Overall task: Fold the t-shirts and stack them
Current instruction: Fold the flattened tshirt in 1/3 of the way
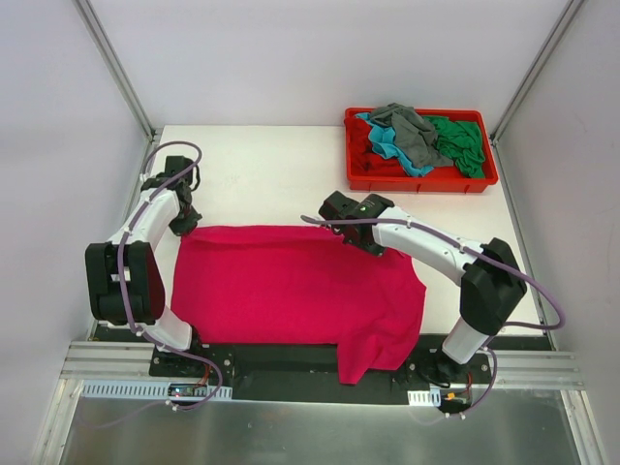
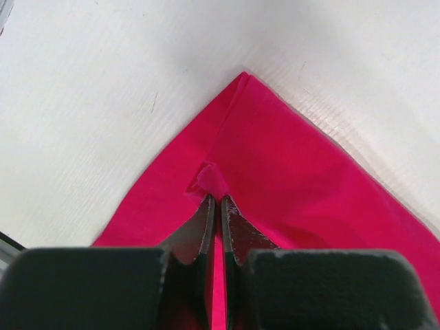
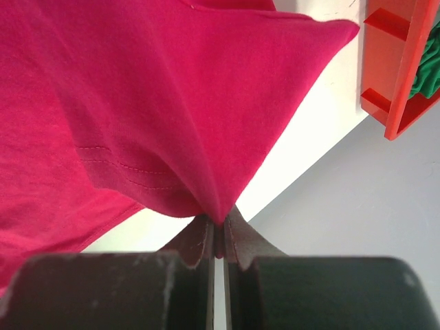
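The left gripper [image 2: 220, 199] and the right gripper [image 3: 220, 221] are each pinching the far edge of the magenta t-shirt [image 1: 291, 281], lying crosswise on the bench [image 1: 262, 174].

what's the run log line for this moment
left gripper: shut on magenta-pink cloth t-shirt corner | right gripper: shut on its far edge | fold: not done
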